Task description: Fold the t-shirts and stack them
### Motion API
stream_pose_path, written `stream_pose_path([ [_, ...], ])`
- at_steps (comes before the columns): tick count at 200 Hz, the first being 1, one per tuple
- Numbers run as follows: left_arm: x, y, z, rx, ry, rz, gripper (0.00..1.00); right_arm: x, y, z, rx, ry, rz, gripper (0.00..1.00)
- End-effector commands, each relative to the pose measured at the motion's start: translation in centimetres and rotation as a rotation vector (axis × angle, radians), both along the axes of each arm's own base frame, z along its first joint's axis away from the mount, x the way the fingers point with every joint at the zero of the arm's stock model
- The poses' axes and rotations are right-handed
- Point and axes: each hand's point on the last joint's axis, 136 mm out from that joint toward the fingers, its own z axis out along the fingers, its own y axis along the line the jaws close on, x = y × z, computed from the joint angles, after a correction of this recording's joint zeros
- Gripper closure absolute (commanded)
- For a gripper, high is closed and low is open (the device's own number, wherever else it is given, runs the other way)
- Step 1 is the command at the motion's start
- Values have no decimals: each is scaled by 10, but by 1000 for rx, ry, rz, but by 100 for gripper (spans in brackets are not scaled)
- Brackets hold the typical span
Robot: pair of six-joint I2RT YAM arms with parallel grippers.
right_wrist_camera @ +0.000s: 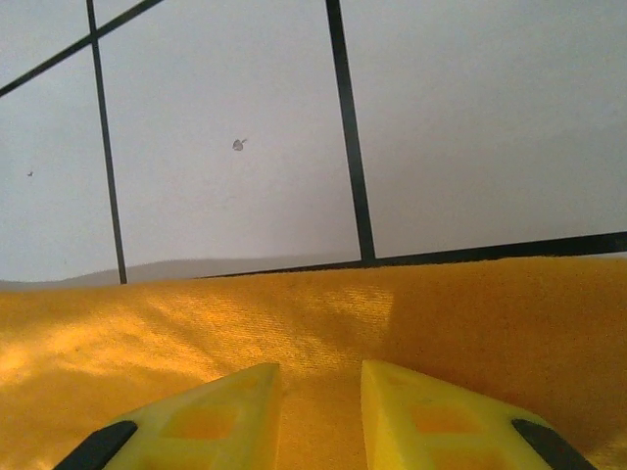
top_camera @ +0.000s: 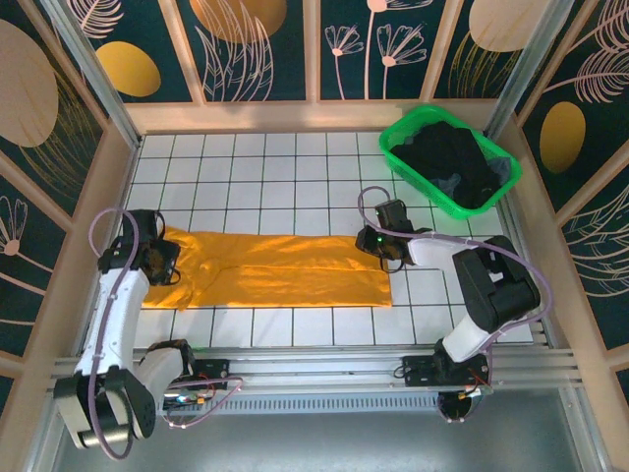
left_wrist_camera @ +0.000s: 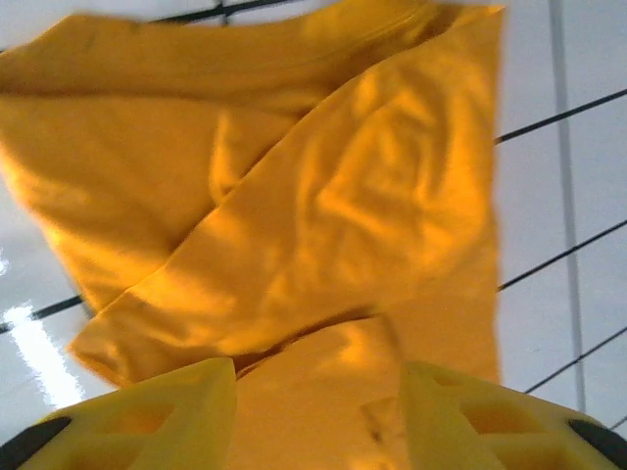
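The mustard orange-yellow t-shirt (top_camera: 285,270) lies flat on the white tiled table as a long folded band running left to right. My left gripper (top_camera: 162,258) is over its left end, by the sleeves. In the left wrist view the left gripper (left_wrist_camera: 318,367) stands open, fingers wide apart above the rumpled cloth (left_wrist_camera: 343,196). My right gripper (top_camera: 386,251) is at the shirt's far right corner. In the right wrist view the right gripper (right_wrist_camera: 320,370) is open with a narrow gap, low over the cloth's edge (right_wrist_camera: 392,313). Dark t-shirts (top_camera: 452,157) lie heaped in a basket.
A green plastic basket (top_camera: 393,147) stands at the back right of the table (top_camera: 256,177). Patterned walls enclose the table on three sides. An aluminium rail runs along the near edge by the arm bases.
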Motion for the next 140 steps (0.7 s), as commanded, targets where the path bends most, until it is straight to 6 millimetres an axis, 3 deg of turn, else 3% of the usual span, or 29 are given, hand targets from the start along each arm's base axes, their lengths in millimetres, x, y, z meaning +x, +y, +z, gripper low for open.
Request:
stream_pose_path([
  [1,44,-3,-11,-15,-53,-59,60,8,14,6,37,-18,2,73],
  [43,119,-5,-52,-51,-62,-133,69,1,20,-9,43,46,3,75],
  [79,123,3,-108,-92,71,-147,76,9,-5,-31,23,122,-83,76],
  [104,130,2,-133,-142,80,-195,76,26,-29,-41,-1,160,-146,77],
  [111,147,0,-127,-152,35,-225,76,31,-34,-44,-9,168,-156,77],
  [140,177,-8,-124,-196,-22,-292,76,65,-52,-48,-19,184,-168,77],
])
